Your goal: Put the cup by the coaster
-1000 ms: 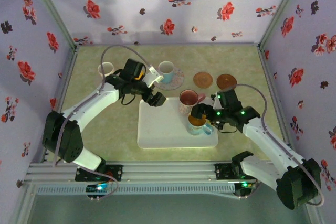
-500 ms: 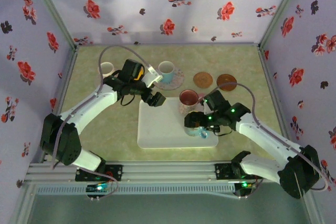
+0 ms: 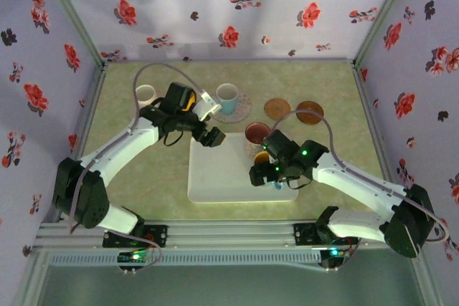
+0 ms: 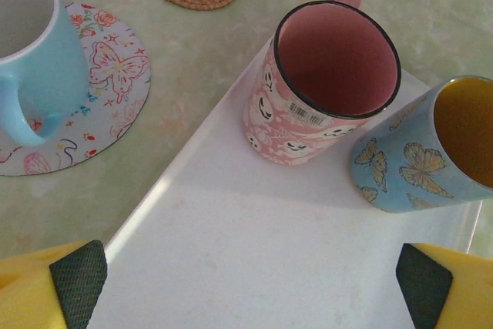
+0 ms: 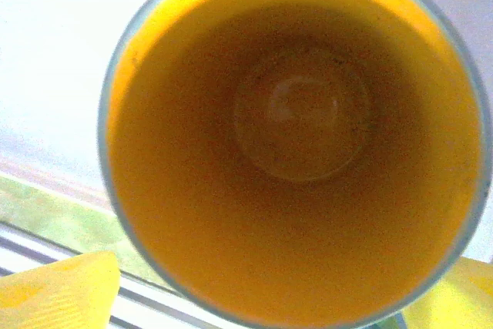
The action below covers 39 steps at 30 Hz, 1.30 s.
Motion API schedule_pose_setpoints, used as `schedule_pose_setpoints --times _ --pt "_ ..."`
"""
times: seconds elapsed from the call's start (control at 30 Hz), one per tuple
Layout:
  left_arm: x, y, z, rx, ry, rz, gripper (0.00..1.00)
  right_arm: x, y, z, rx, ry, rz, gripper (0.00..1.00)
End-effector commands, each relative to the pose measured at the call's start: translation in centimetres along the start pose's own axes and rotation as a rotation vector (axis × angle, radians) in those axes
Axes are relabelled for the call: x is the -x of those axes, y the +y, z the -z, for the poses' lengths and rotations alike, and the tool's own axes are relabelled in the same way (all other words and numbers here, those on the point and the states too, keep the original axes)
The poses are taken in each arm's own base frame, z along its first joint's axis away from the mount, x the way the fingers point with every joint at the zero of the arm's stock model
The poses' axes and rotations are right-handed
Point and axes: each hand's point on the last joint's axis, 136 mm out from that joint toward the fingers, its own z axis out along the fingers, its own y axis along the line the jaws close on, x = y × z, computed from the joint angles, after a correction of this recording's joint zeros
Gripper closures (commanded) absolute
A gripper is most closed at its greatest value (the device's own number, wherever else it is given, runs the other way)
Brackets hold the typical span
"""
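In the last second the right gripper (image 3: 267,168) has turned and now stands directly over the butterfly cup (image 4: 400,171). The cup is upright on the near right part of the white tray (image 3: 215,177), just beside the pink mug (image 4: 308,105). The gripper's fingers (image 5: 58,290) are spread on both sides of the rim and are starting to come together, but I cannot tell if they touch it yet. The left gripper (image 4: 250,279) stays wide open and empty. I judge that the grasp is near, and the carry to a woven coaster (image 3: 277,109) is still to do.
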Motion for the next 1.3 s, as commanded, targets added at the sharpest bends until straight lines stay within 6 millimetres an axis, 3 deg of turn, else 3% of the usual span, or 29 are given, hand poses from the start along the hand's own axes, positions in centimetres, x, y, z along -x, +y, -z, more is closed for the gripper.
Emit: schedule_pose_setpoints --times 0.0,0.2,0.7,1.03,1.27 --pt "0.5 -0.7 1.1 0.001 -0.049 -0.069 0.0 0.3 -1.0 0.2 -0.083 -0.016 0.043 0.15" --pt "0.7 -1.5 2.0 -0.008 -0.107 -0.102 0.0 0.5 -1.3 0.0 -0.103 -0.066 0.078 0.22" --pt "0.5 -2.9 3.0 -0.043 -0.182 -0.117 0.0 -1.4 -2.7 -1.7 -0.137 -0.048 0.06 0.34" --pt "0.2 -3.4 3.0 -0.058 -0.204 -0.125 0.0 -1.8 -3.3 -2.7 -0.15 -0.045 0.059 0.52" --pt "-0.5 -3.8 2.7 -0.068 -0.192 -0.129 0.0 -1.4 -3.6 -2.9 -0.171 -0.061 0.064 0.55"
